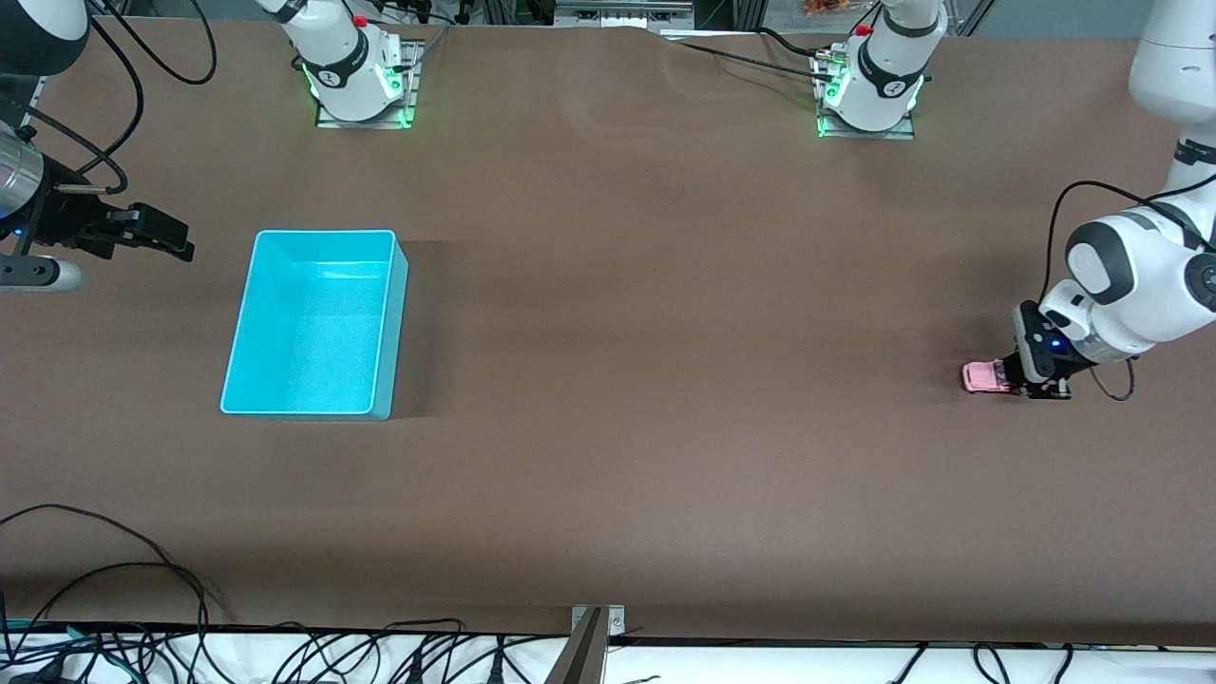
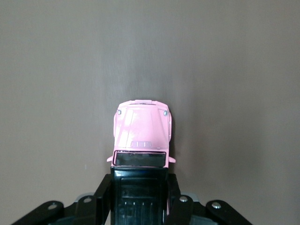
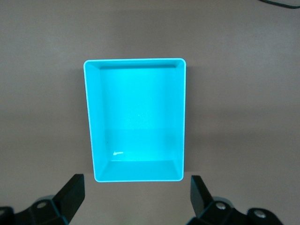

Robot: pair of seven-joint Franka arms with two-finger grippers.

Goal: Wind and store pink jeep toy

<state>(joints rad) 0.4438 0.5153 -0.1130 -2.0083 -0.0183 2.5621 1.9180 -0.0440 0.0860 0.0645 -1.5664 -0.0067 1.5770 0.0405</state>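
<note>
Pink jeep toy point(image 2: 142, 131): on table, well apart from turquoise bin point(image 1: 391, 323), toward left arm's end.
Left gripper point(image 1: 1031, 378): clamped on its black-roofed cab sides.
Right gripper point(image 1: 176, 237): spread apart, waiting beside bin.
Handling: likely light, rigid, slick; grip body, wheels free.

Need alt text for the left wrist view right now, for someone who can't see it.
The left gripper is shut on the black-roofed rear of the pink jeep toy, whose pink hood points away from the camera. Under it lies the bare brown table; nothing else shows.
</note>
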